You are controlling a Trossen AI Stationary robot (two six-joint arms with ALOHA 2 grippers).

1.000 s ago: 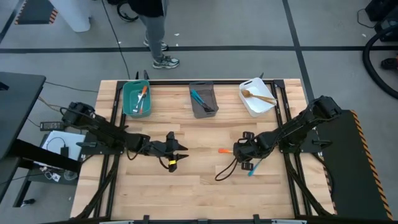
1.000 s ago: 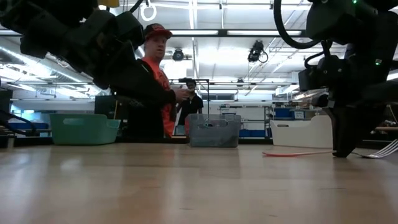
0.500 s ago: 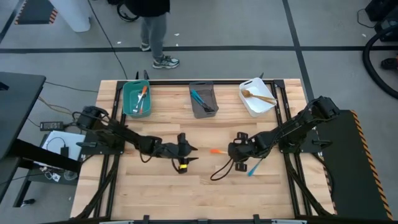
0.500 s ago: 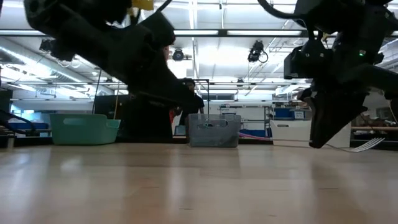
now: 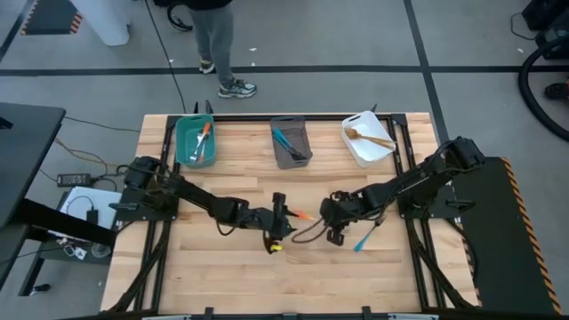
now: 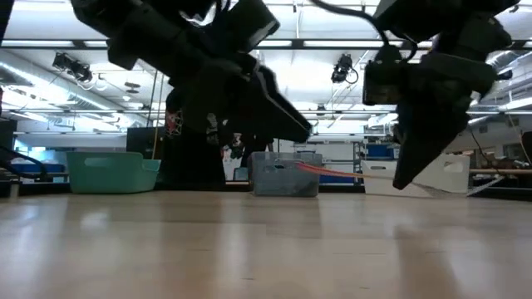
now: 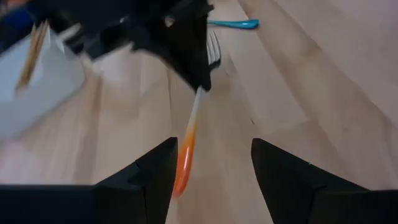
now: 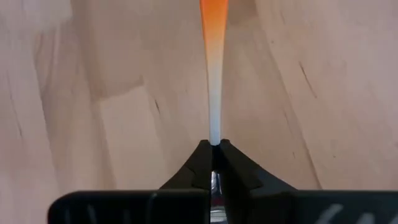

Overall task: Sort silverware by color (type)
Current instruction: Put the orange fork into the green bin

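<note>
**Handing over an orange fork at mid-table, with sorting partly done**

Looking down from the high view, the teal bin [image 5: 195,140] already holds orange-handled forks, the grey bin [image 5: 291,142] blue ones and the white bin [image 5: 367,138] golden-tan ones. One blue fork [image 5: 364,237] lies loose on the table [image 5: 213,276] near the right arm. The right gripper [image 5: 325,213] carries the orange fork [image 5: 302,216] toward the left gripper [image 5: 283,220], the two almost meeting at the table's middle.

In the low view the fork hangs clear of the wood, slanting between the two dark grippers in front of the grey bin.

The left wrist view shows the left fingers spread wide, the orange handle reaching into the gap between them but, as far as I can tell, not yet gripped.

The right wrist view shows the right fingers clenched on the fork's metal end.

By my reading, this fork and the blue one remain to be binned.
</note>
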